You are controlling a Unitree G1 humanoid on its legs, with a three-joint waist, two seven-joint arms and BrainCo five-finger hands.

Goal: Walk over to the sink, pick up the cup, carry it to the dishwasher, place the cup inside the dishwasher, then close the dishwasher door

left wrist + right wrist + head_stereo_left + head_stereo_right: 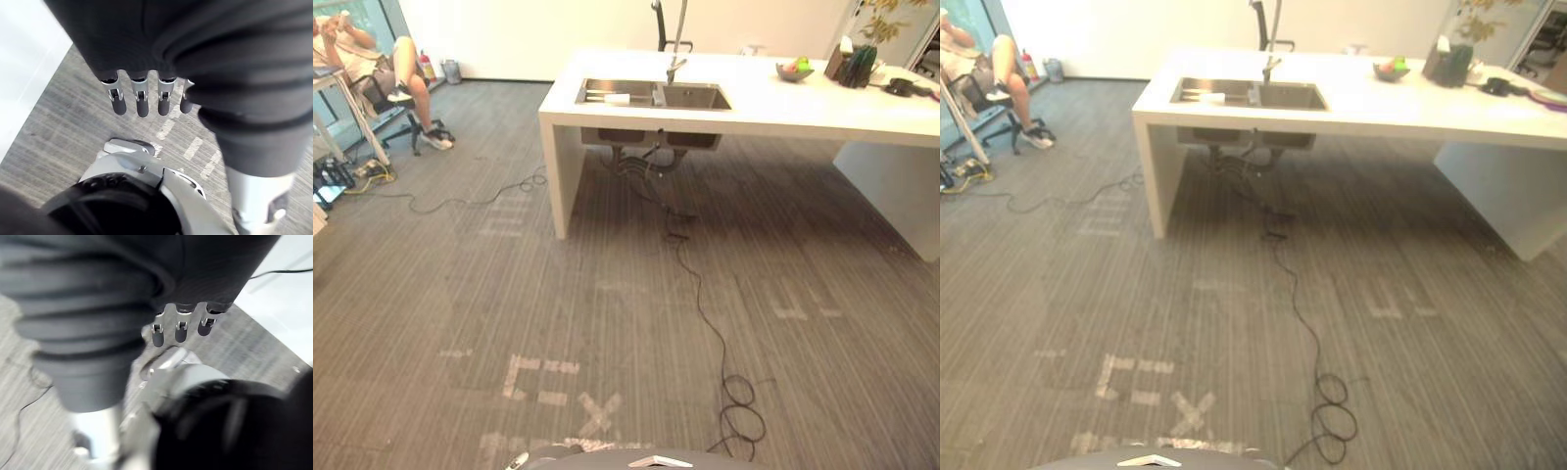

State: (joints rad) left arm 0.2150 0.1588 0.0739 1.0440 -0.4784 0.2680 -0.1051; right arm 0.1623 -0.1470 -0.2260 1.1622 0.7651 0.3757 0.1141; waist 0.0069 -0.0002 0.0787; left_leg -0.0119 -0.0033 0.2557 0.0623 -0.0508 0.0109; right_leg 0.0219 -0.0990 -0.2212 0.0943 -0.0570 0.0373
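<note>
Barely started: my left hand [140, 99] and right hand [180, 332] hung loose-fingered and empty, the sink [697, 98] well ahead of them. A pale thing in its basin, probably the cup [617, 98], wasn't picked up yet.

The sink [697, 99] is a stainless-steel unit with two rectangular basins side by side, sunk flush into the top of a white bench [764, 106]. It sits far off across the carpet, toward the bench's left end. The left basin [598, 86] looks shallower and has pale bars running across it. The right basin is deeper and darker inside. A small white object [617, 99] lies in the left basin at the middle of its near side; it is too small to tell whether it is the cup. A tall steel tap [677, 44] rises at the sink's far rim, between the basins. The basins' undersides show below the bench top.
</note>
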